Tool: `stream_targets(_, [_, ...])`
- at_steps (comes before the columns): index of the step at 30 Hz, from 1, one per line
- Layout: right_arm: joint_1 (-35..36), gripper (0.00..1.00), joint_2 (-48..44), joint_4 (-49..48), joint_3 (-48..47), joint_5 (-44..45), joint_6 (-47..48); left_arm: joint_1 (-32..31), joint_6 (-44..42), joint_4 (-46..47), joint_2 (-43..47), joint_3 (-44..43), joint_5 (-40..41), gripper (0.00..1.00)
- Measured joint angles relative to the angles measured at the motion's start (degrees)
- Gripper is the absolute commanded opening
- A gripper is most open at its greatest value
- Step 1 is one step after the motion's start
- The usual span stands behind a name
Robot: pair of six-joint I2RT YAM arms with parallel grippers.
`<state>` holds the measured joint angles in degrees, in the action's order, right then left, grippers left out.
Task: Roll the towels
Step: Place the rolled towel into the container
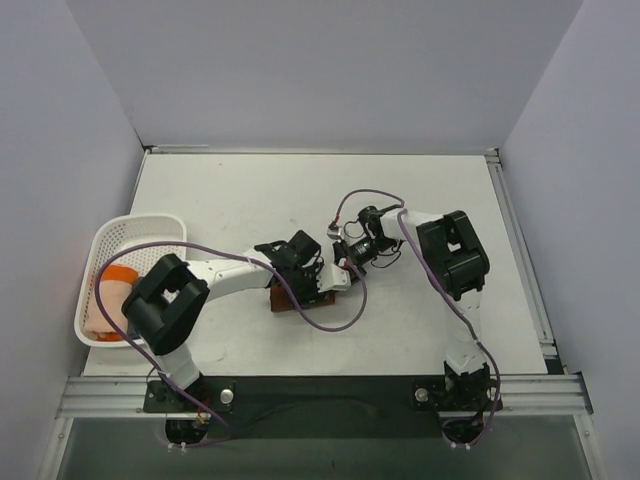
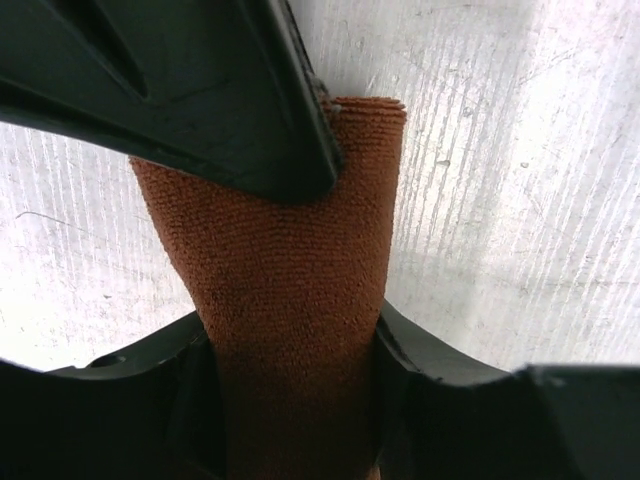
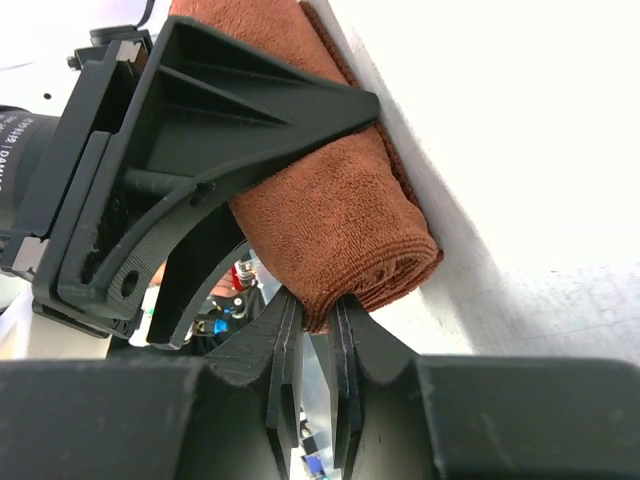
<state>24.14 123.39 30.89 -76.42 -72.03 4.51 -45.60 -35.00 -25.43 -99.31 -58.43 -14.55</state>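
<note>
On the table [image 1: 250, 190], a white basket [image 1: 140, 218] at far left holds an orange towel [image 1: 112, 285], the left tool [image 2: 290, 370] squeezes the rolled brown towel [image 2: 290, 250] between its fingers, and the right tool [image 3: 315, 335] pinches that roll's end.

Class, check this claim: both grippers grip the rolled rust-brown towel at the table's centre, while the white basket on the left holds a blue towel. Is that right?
Yes: the white basket holds a blue towel as well as peach-orange ones; the top external view shows it. The left gripper and right gripper do grip the rust-brown towel.
</note>
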Motion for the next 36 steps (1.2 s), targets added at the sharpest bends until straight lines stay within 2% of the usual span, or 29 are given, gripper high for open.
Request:
stream_targets(2, [-0.26,0.09,0.39,0.74,-0.68,0.04,0.07,0.20,0.13,-0.11,-0.02,-0.11,0.02,0.25])
stream_targets(3, [-0.39,0.16,0.44,1.49,-1.20,0.31,0.24,0.72,0.55,-0.09,-0.04,-0.15,-0.42,0.18])
stream_targets(4, [-0.48,0.28,0.48,2.21,-1.90,0.63,0.52,1.25,1.31,-0.07,-0.13,-0.28,-1.14,0.15])
stream_targets(5, [-0.55,0.33,0.52,2.91,-2.71,0.92,0.94,2.10,1.97,-0.09,-0.17,-0.42,-2.14,0.13])
stream_targets(7, [-1.22,0.40,0.52,4.39,-4.48,1.84,2.32,4.81,3.93,-1.57,0.02,-0.46,-4.52,0.01])
stream_targets(9, [-2.80,0.49,0.46,5.27,-5.81,2.54,3.45,8.59,6.43,-3.80,0.68,-0.44,-6.43,0.00])
stream_targets(10, [-4.02,0.60,0.24,5.90,-6.03,2.99,3.96,10.67,7.85,-5.29,1.20,-0.31,-7.28,0.00])
stream_targets(12, [-6.27,0.77,-0.35,7.56,-6.05,3.85,4.79,14.97,10.47,-8.15,3.65,0.26,-8.66,0.00])
stream_targets(13, [-7.28,0.95,-0.81,8.33,-6.05,4.20,5.35,17.11,11.43,-9.86,5.49,0.46,-9.68,0.00])
stream_targets(14, [-8.22,1.00,-1.29,9.29,-6.08,4.48,5.77,19.96,12.41,-11.85,8.41,0.44,-10.91,0.00])
stream_targets(17, [-11.17,1.00,-3.15,12.52,-6.45,4.94,8.00,29.22,13.81,-17.86,16.35,-1.20,-16.70,0.00])
stream_targets(22, [-14.08,1.00,-5.73,18.32,-8.63,5.05,11.63,48.41,11.41,-28.83,23.93,-10.12,-25.07,0.00])
stream_targets(25, [-14.47,1.00,-6.32,20.76,-9.01,5.18,13.05,61.88,6.47,-36.68,25.29,-13.70,-28.59,0.00])
stream_targets(30, [-14.45,1.00,-6.38,23.10,-9.01,5.25,14.01,82.82,-1.05,-45.55,22.27,-14.23,-30.27,0.00])
stream_targets(33, [-14.40,1.00,-6.38,23.54,-9.01,5.22,14.08,91.10,-3.34,-47.28,19.08,-14.05,-29.59,0.00])
stream_targets(36, [-14.40,1.00,-6.38,23.89,-9.18,5.22,14.08,93.46,-3.82,-47.21,17.14,-12.22,-28.50,0.00])
